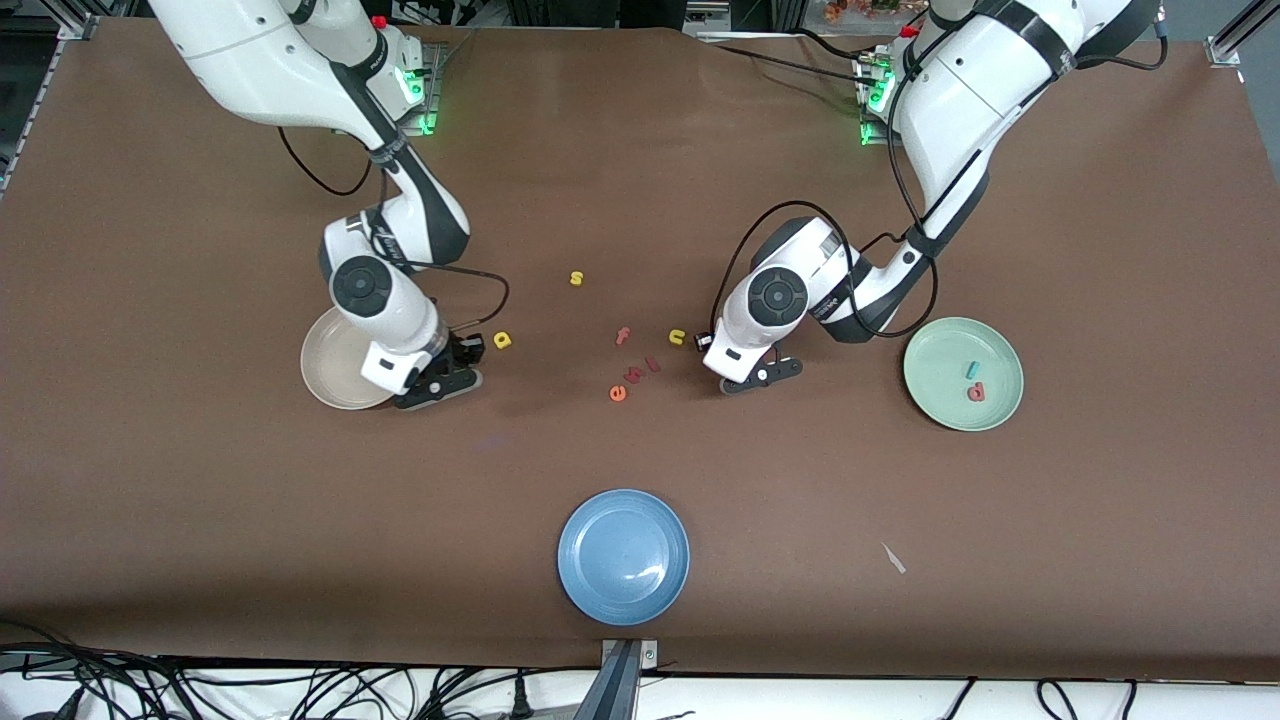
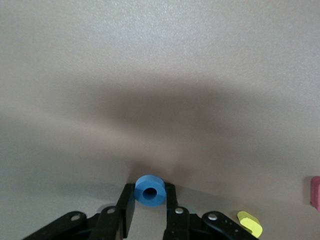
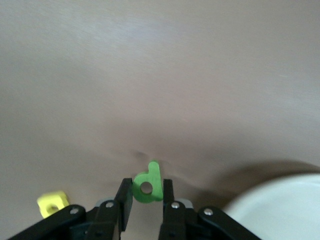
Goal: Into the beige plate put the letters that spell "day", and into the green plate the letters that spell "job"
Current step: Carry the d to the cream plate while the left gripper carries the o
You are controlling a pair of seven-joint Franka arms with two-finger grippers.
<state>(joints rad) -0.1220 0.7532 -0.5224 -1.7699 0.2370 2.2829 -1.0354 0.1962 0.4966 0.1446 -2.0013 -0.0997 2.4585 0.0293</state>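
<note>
Your left claw [image 2: 150, 207] pinches the o [image 2: 150, 190] on the surface; your right claw [image 3: 145, 207] pinches the d [image 3: 148, 187] beside the beige plate [image 1: 325, 375]. The green plate [image 1: 940, 345] holds j [image 1: 971, 369] and b [image 1: 976, 393]; a [image 1: 502, 340] waits.

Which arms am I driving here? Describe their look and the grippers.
Two glossy white arms with black joint bands and round black wrist caps, black cables looping alongside, green lights glowing at both bases. The left gripper and right gripper have slim black fingers with silver screws.
</note>
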